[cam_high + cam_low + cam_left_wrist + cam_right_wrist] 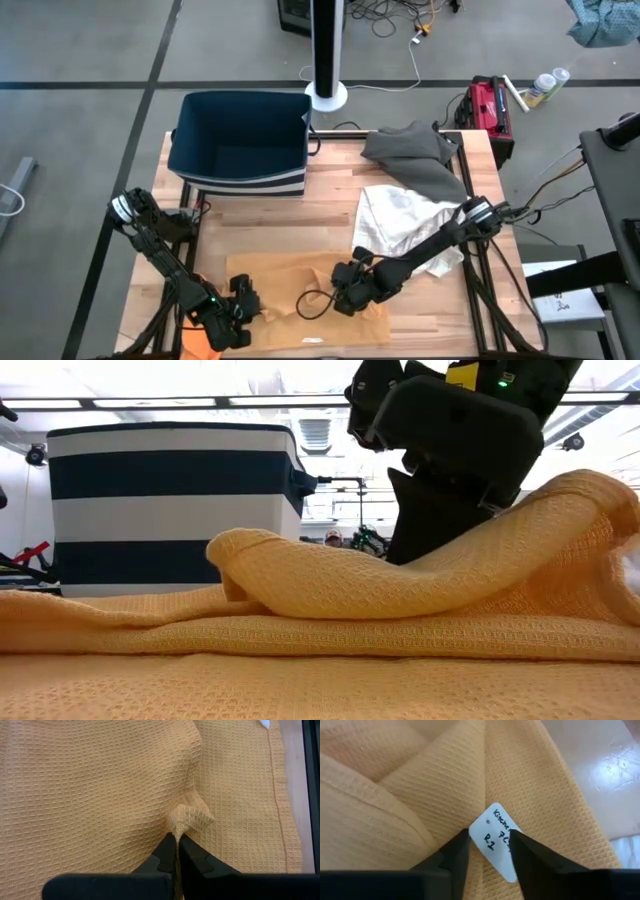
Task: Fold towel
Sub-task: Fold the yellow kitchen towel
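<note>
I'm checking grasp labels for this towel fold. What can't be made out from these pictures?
- High view: the right gripper and left gripper hide their own fingertips on the yellow towel.
- Right wrist view: the white tag sits between the fingers, which cover part of its writing; whether they have clamped yet is unclear.
- Low view: a towel fold hides the tabletop, the white cloth and the grey cloth.

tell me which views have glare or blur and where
Low view: the orange towel nearest the lens is soft, and ceiling lights wash out the top. Right wrist view: glare on the bare wooden table, while the white tag stays readable. Left wrist view: evenly lit, weave crisp. High view: flat light, faint shadows.
</note>
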You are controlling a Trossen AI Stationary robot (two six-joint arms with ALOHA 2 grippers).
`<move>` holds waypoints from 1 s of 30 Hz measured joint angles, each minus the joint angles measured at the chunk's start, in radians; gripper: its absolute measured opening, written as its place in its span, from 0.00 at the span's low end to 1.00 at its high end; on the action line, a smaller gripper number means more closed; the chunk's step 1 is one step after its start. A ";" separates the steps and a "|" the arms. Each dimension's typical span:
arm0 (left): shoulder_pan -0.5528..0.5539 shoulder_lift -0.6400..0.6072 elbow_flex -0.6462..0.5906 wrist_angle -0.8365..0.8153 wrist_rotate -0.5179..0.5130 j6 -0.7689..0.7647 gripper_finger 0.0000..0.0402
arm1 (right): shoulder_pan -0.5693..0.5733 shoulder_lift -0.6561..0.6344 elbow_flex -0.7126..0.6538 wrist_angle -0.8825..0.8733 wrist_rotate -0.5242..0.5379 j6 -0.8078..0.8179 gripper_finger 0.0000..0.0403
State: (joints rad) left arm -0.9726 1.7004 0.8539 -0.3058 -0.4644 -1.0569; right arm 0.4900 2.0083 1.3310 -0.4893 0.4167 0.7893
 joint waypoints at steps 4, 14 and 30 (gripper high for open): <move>0.000 0.000 0.000 0.000 0.000 0.000 0.00 | 0.000 -0.004 0.006 -0.003 0.051 -0.023 0.06; 0.000 0.000 0.000 0.000 0.000 -0.001 0.00 | 0.021 -0.083 0.039 -0.008 0.142 -0.101 0.00; 0.000 0.000 0.000 0.003 0.000 0.000 0.00 | 0.280 -0.109 0.218 -0.002 0.134 -0.279 0.00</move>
State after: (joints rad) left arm -0.9726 1.7000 0.8539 -0.3031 -0.4648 -1.0569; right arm 0.7698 1.8996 1.5488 -0.4915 0.5506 0.5106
